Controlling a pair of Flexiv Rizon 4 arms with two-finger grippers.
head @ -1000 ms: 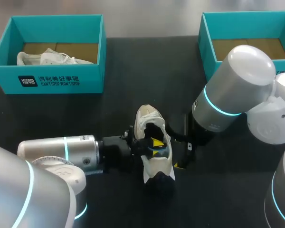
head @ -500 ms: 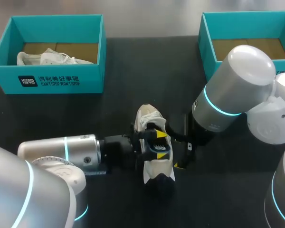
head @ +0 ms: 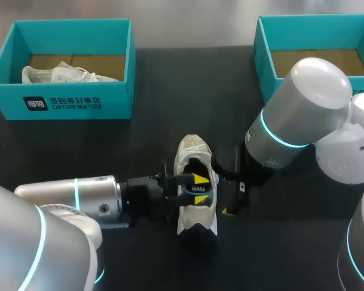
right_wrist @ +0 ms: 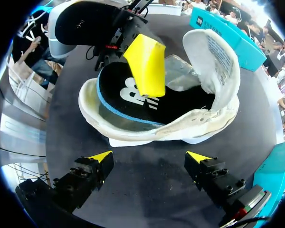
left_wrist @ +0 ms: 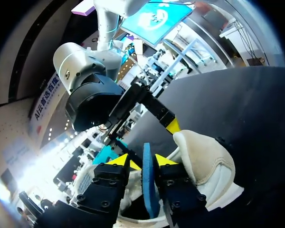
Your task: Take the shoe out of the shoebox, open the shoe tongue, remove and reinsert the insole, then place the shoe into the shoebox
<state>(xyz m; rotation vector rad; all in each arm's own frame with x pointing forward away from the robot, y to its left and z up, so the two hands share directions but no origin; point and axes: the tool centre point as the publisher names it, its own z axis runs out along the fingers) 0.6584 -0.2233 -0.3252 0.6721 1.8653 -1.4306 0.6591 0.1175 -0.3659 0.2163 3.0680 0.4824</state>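
Observation:
A white shoe [head: 191, 151] lies on the black table [head: 109, 145] at the middle, its tongue [right_wrist: 218, 52] folded back. The black insole [right_wrist: 133, 97] with a blue edge [left_wrist: 148, 185] sits in it, heel end a little raised. My left gripper [head: 200, 188] reaches into the shoe's opening from the left. Its fingers stand open on either side of the insole's edge [head: 197, 189], one fingertip [right_wrist: 147, 69] lying over the insole. My right gripper [right_wrist: 149, 159] is wide open beside the shoe's right flank [right_wrist: 147, 130], holding nothing; it also shows in the head view [head: 233, 199].
A teal shoebox [head: 60, 100] at the back left holds another white shoe [head: 67, 74]. A second teal shoebox [head: 267, 54] stands at the back right, partly behind my right arm [head: 297, 115]. The shoe's heel [head: 197, 227] is near the front.
My left gripper's fingers went from shut to spread, then narrowed around the insole's edge. The arm drew back a little to the left, and the shoe's heel shifted slightly with it. The right arm stayed put.

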